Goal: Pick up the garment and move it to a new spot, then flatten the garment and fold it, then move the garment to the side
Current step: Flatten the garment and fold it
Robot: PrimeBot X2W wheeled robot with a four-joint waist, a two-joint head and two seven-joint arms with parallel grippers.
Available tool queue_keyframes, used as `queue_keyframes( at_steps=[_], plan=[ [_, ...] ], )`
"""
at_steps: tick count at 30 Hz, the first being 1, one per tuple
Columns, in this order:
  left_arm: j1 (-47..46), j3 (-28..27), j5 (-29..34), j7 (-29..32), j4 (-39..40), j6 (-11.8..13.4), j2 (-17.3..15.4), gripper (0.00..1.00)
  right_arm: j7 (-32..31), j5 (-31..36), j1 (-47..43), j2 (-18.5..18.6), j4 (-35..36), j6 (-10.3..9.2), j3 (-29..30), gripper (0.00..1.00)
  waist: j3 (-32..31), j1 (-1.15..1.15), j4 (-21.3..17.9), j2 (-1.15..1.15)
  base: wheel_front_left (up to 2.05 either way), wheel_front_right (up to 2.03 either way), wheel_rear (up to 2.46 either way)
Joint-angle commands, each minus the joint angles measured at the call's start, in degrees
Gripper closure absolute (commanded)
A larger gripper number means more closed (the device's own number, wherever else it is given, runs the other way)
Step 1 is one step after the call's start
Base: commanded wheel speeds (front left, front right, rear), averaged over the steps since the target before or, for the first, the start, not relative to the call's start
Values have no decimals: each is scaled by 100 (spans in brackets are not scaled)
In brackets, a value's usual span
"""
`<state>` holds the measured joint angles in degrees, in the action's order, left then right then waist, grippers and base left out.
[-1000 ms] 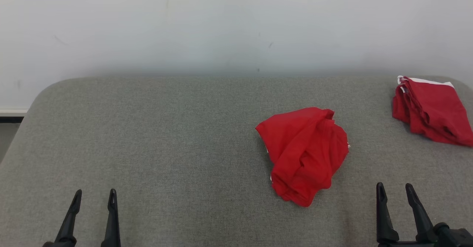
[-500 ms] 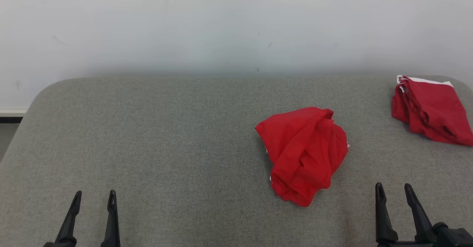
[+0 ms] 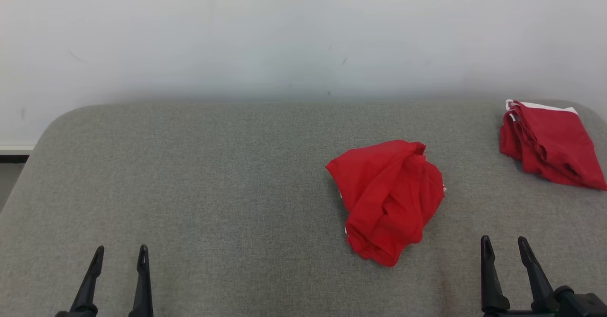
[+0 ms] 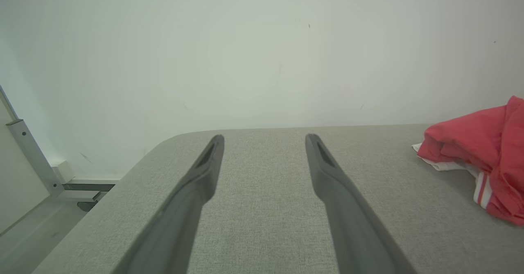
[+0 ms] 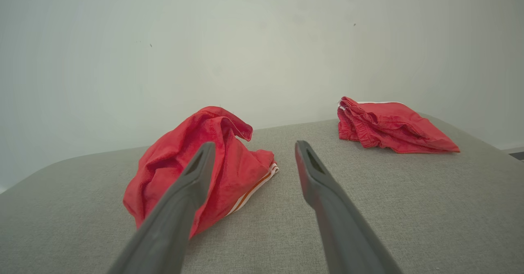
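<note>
At the near edge of a grey fabric-covered table (image 3: pixel 213 179), the robot's two grippers rest low and apart from each other. The left gripper (image 3: pixel 121 249) sits at the near left with its two dark fingers spread and nothing between them. The right gripper (image 3: pixel 503 239) sits at the near right, fingers likewise spread and holding nothing.

Just beyond the right gripper and a little to its left lies the garment (image 3: pixel 386 198), a bright red piece crumpled into a loose heap on the right half of the table. Neither gripper touches it. From the right wrist camera, a striped trim (image 5: pixel 254 188) of white and orange peeks out at the heap's lower edge.

Farther back, at the far right corner of the table, a second red garment (image 3: pixel 550 146) lies neatly folded with a white edge showing. A plain pale wall (image 3: pixel 284 32) rises behind the table.

Compared with a second ago, the whole head view has slid slightly downward, a camera shift. The garment keeps the same shape and spot, and both grippers hold the same resting pose.
</note>
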<state>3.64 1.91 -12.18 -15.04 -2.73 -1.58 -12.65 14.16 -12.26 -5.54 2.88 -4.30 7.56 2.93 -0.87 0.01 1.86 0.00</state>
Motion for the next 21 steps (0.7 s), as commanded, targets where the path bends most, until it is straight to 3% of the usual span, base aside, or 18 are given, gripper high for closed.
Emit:
queue_keyframes(
  at_steps=[1,11,21],
  plan=[
    [0,-28,59,-18,-19,-29,15,0,25,-35,13,1,-3,-13,-3,0,-12,-1,3,0,0,0,0],
    [-362,67,94,-14,-52,-99,55,0,41,-82,50,1,-52,-13,-92,0,-11,-1,-121,0,0,0,0],
    [-1984,872,190,301,-176,-395,252,0,55,-94,161,0,-92,-13,-120,0,211,-1,-661,0,0,0,0]
  ],
)
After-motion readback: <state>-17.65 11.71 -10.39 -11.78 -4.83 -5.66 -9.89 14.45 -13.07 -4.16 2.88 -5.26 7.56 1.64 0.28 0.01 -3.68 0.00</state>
